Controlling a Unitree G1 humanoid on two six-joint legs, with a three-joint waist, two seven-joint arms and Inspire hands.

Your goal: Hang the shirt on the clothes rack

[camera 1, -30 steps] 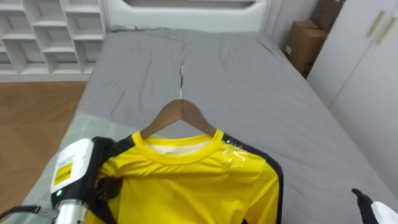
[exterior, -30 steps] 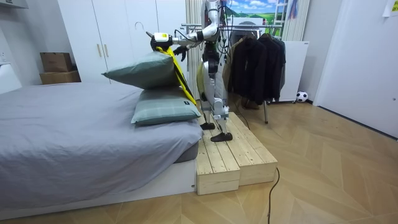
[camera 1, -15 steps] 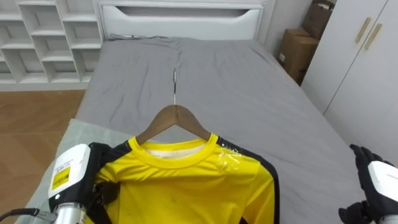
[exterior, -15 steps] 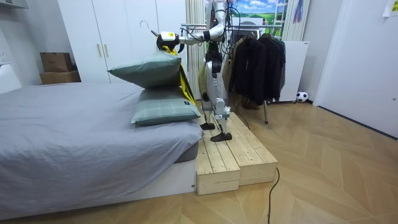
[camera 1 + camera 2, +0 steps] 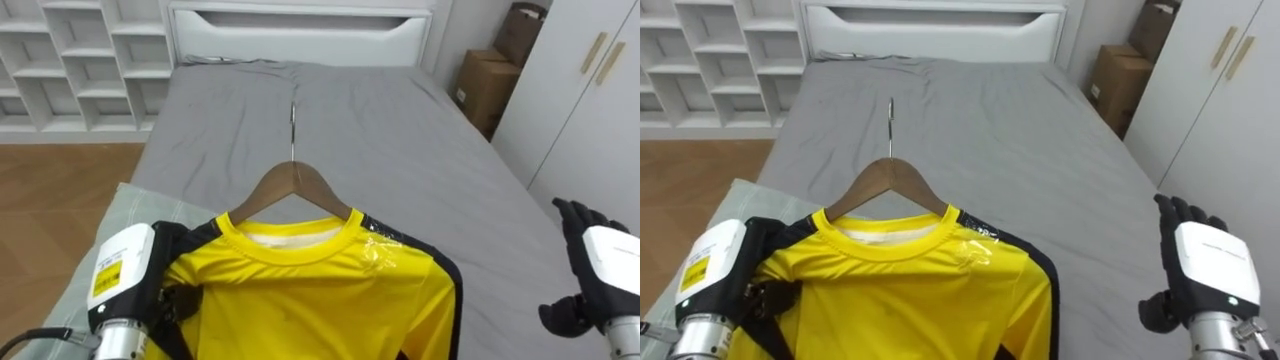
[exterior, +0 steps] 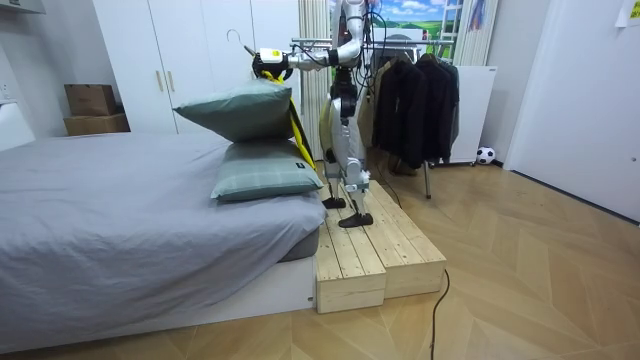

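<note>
A yellow shirt point(image 5: 310, 300) with dark side trim hangs on a wooden hanger point(image 5: 292, 185), held up over the grey bed. The hanger's metal hook point(image 5: 292, 120) points away from me. My left hand point(image 5: 122, 275) is at the lower left, its dark fingers curled on the shirt's left shoulder. My right hand point(image 5: 605, 265) is raised at the right edge, fingers straight, apart from the shirt and holding nothing. In the room view I stand on a wooden platform point(image 6: 370, 250) beside the bed, with the shirt point(image 6: 272, 68) lifted above the stacked pillows.
The grey bed point(image 5: 400, 130) stretches ahead to a white headboard point(image 5: 300, 20). White shelves point(image 5: 70, 60) stand at the far left, cardboard boxes point(image 5: 490, 80) and a white wardrobe point(image 5: 590, 90) at the right. A rack of dark clothes point(image 6: 410, 95) stands behind me.
My right hand has risen from the lower right corner to the right edge. In the room view the shirt has stayed at about the same height above the pillows.
</note>
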